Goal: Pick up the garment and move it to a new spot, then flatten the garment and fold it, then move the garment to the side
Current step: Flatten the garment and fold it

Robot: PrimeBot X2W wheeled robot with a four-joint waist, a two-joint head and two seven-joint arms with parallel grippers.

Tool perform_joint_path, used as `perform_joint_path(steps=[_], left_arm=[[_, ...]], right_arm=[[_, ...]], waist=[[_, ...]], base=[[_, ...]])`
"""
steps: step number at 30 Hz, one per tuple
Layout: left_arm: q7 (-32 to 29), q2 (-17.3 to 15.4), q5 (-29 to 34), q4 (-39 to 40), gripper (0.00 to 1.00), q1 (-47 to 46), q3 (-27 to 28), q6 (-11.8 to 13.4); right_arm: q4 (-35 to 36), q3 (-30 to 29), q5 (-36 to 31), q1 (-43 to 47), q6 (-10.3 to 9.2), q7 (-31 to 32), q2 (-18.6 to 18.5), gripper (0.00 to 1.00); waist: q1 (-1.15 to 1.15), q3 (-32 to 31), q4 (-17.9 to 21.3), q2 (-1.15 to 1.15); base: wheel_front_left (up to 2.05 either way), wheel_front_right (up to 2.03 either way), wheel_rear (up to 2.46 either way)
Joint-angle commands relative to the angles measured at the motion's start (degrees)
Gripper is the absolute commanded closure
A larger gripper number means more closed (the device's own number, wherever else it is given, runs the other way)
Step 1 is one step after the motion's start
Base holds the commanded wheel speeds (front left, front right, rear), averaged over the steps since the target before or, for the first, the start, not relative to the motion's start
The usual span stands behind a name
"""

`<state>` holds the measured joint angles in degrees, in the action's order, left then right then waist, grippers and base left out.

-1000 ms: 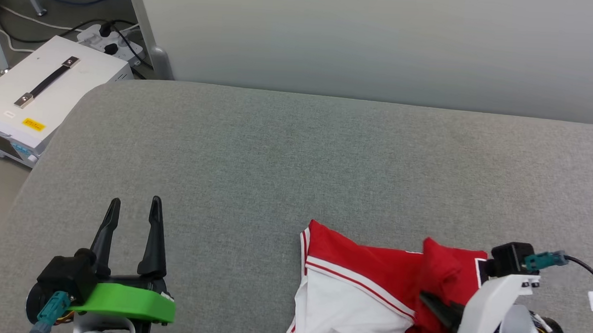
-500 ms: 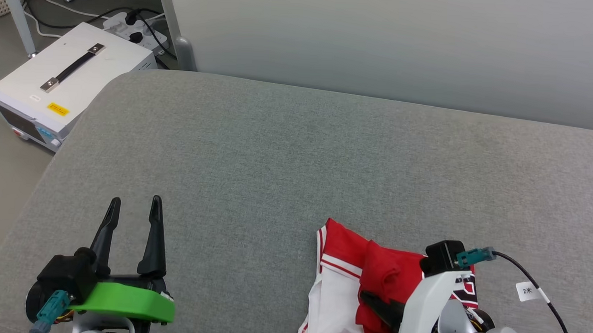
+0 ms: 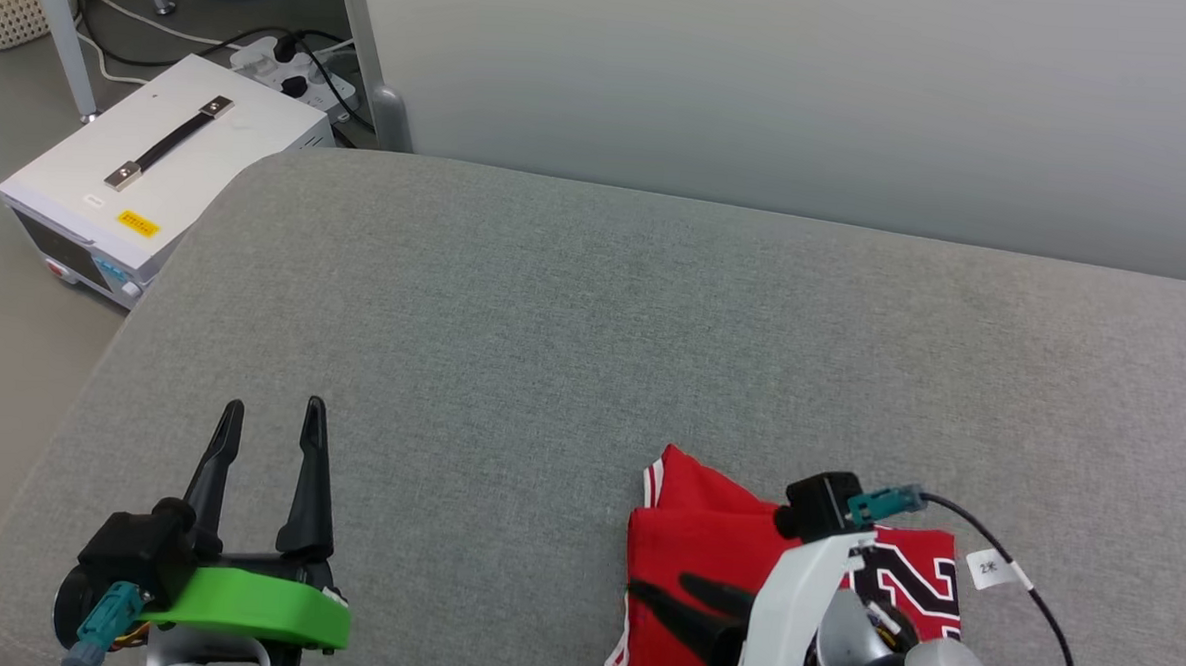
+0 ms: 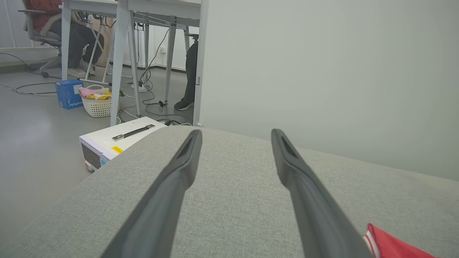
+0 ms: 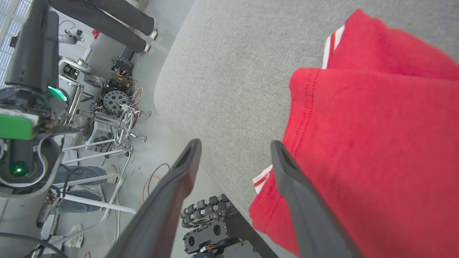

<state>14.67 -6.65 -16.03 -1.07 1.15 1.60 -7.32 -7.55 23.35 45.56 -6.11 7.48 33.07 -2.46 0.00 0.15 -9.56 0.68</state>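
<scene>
Head view: shirt (image 3: 704, 538) lies folded at near right of counter (image 3: 553, 321), likely its side spot. Your right hand (image 3: 657, 584) hovers over shirt's left edge, fingers spread, empty. Your left hand (image 3: 275, 404), spread too, parked clear at near left.

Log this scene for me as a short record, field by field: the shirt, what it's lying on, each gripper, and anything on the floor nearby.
garment: red, folded into a compact bundle, black numeral partly showing
surface: grey fabric pad; the garment lies near its front edge, on the robot's right
left gripper: open, over bare pad, apart from the garment
right gripper: open, gripping nothing, fingers over the garment's left edge; contact unclear
floor: white box with a black handle, beside the pad's far left corner
</scene>
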Motion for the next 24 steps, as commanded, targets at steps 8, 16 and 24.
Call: perform_joint_path(steps=[8,16,24], left_arm=[[0.33,-0.35,0.01,0.32,0.00,1.02,-0.58,-0.16],[0.33,-0.11,-0.09,0.25,0.00,1.73,-1.45,-0.16],[0.33,0.10,-0.38,0.14,0.00,1.98,-2.49,-0.16]], right_arm=[[3.44,-1.50,-13.18,-6.14,0.01,-10.10,-5.39,0.00],[2.07,-7.22,-27.41,-10.20,0.01,-25.10,-13.47,0.00],[3.02,-19.49,-34.20,-6.91,0.01,-33.32,-13.93,0.00]], waist=[[0.00,-0.71,1.37,-0.68],[0.00,-1.18,3.37,-0.68],[0.00,-1.21,5.18,-0.68]], base=[[0.00,0.00,0.00],[0.00,0.00,0.00],[0.00,0.00,0.00]])
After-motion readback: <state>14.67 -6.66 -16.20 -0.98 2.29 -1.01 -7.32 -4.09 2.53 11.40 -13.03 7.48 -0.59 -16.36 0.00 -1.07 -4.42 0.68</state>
